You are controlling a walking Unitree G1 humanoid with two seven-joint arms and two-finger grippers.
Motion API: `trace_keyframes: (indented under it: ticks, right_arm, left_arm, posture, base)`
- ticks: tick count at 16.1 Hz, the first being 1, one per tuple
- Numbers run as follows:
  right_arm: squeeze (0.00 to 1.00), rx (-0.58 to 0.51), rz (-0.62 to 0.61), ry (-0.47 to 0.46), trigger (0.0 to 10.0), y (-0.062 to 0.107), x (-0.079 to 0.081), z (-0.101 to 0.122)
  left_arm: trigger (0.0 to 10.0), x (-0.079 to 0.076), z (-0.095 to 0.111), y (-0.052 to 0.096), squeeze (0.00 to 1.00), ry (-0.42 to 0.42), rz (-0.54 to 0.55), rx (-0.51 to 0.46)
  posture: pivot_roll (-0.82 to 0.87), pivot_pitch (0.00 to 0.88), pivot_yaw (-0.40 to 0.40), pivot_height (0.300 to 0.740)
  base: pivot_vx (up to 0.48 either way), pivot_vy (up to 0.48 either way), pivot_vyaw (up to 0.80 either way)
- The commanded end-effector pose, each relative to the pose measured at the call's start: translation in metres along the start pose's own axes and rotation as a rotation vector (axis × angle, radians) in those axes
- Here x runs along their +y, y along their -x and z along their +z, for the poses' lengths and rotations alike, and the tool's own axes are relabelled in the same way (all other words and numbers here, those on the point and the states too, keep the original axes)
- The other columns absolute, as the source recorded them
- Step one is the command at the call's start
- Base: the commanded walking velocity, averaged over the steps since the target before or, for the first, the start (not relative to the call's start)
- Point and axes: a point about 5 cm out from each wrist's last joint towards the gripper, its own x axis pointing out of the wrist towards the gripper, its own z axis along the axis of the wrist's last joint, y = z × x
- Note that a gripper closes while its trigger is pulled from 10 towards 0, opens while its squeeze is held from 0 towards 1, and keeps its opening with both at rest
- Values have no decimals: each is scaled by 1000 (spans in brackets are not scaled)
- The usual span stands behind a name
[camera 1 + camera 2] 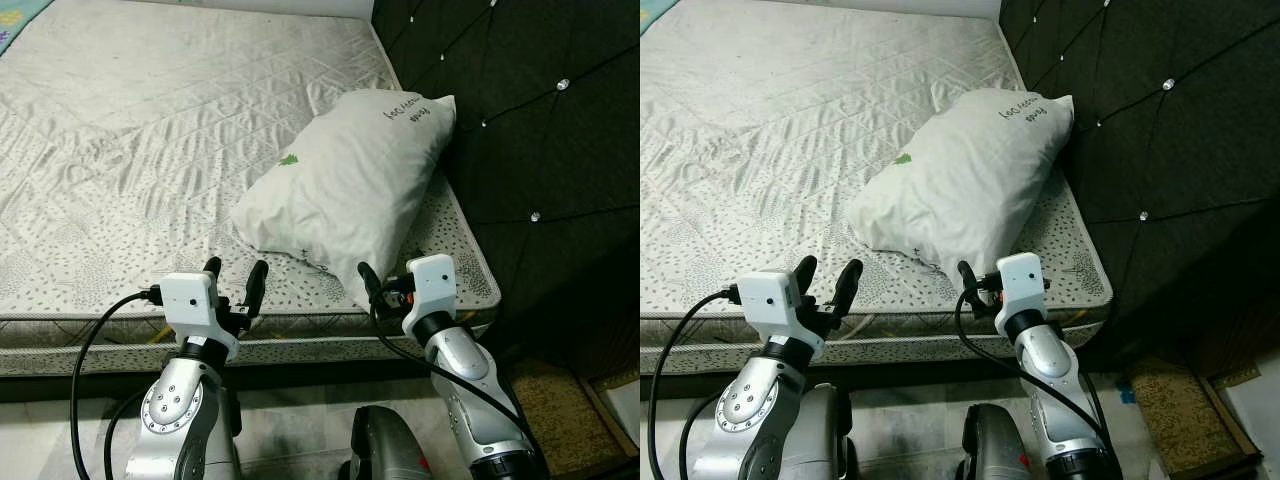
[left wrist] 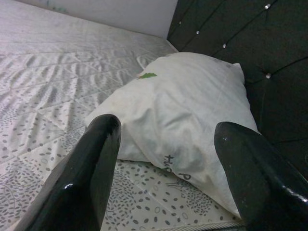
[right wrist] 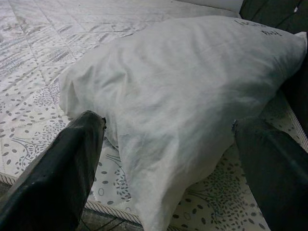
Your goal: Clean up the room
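A white pillow (image 1: 350, 180) lies on the bare patterned mattress (image 1: 150, 130), its far end leaning against the black headboard (image 1: 540, 120). It has a small green mark and dark writing on it. My left gripper (image 1: 235, 278) is open just before the mattress's front edge, left of the pillow's near end. In the left wrist view the pillow (image 2: 183, 110) lies ahead, beyond the fingertips (image 2: 103, 144). My right gripper (image 1: 388, 280) is open at the pillow's near corner. That corner (image 3: 159, 159) reaches down between the two fingers (image 3: 72, 159) in the right wrist view.
The tufted headboard stands close on the right. A brown mat (image 1: 560, 400) lies on the floor below it. The mattress's front edge (image 1: 100, 335) runs just ahead of both wrists. Pale floor tiles (image 1: 290, 430) lie under my arms.
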Motion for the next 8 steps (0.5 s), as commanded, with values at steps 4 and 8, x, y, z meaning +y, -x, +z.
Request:
trace_keyframes:
  ticks: [4, 8]
  right_arm:
    - [0, 0, -11, 13, 10000, 0, -4, 0]
    - [0, -2, -12, 12, 10000, 0, -4, 1]
  left_arm:
    - [10000, -5, 3, -1, 0, -2, -33, -19]
    - [10000, -5, 3, -2, 0, -5, -36, -19]
  posture:
    - [-13, 183, -98, 626]
    - [-13, 181, -97, 626]
  base:
    - [191, 0, 0]
    - [364, 0, 0]
